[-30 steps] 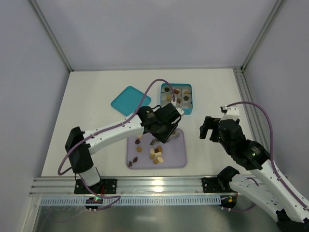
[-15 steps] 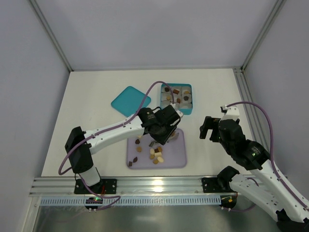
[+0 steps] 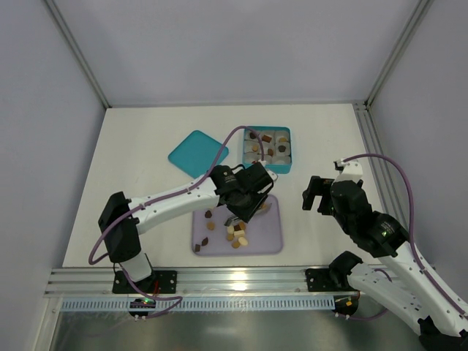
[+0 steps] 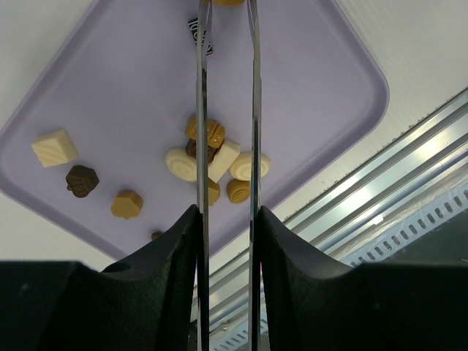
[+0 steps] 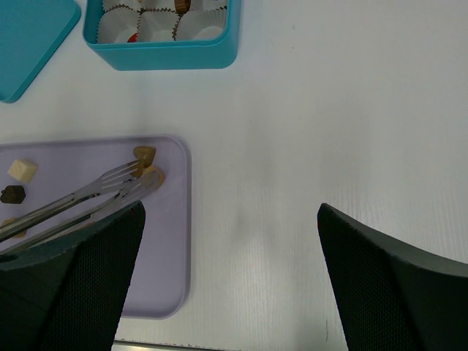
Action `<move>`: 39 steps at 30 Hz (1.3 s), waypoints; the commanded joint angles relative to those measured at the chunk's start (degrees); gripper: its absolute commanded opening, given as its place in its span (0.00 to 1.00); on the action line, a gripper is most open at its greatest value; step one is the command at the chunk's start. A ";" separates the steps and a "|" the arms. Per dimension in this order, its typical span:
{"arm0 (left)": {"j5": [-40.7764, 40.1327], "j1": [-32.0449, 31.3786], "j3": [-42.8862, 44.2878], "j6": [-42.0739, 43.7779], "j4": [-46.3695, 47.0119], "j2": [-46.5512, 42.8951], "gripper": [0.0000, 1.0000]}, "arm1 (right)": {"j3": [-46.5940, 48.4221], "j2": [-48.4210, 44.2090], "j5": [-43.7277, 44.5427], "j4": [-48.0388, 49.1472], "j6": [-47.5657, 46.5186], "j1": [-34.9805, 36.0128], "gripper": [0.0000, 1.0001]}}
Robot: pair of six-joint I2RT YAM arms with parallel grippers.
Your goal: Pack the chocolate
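Over the lavender plastic tray (image 3: 267, 234) near the table's front edge, the left gripper (image 4: 227, 219) is closed partway on a pair of slim metal tongs (image 4: 202, 110). Its two black fingers press the tongs' arms from either side, and the arms run forward nearly parallel with a narrow gap between them.

The chocolate (image 4: 212, 157), small bite-size pieces in tan, cream and dark brown, lies mostly in a loose cluster on the tray, directly under the tongs' arms. A cream cube, a dark lump and a tan piece sit apart to one side.

In the right wrist view, the forked tips of the tongs reach the tray's far right corner. Two tan pieces (image 5: 144, 155) lie there, one touching or just beside a tip. I cannot tell whether it is pinched between the tips.

More pieces sit in white crinkled paper cups (image 5: 153, 25) inside the square teal tin box (image 3: 287, 167), beyond the tray. The box's flat teal lid (image 3: 197, 152) lies to the left of it.

The right gripper (image 5: 230, 219) hangs over bare table to the right of the tray, well away from the chocolate. Its fingers are spread wide with nothing between them.
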 commanded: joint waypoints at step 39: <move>-1.11 -0.45 4.70 1.98 -0.41 3.05 0.33 | -0.14 -0.31 0.50 1.53 -0.81 -0.13 1.00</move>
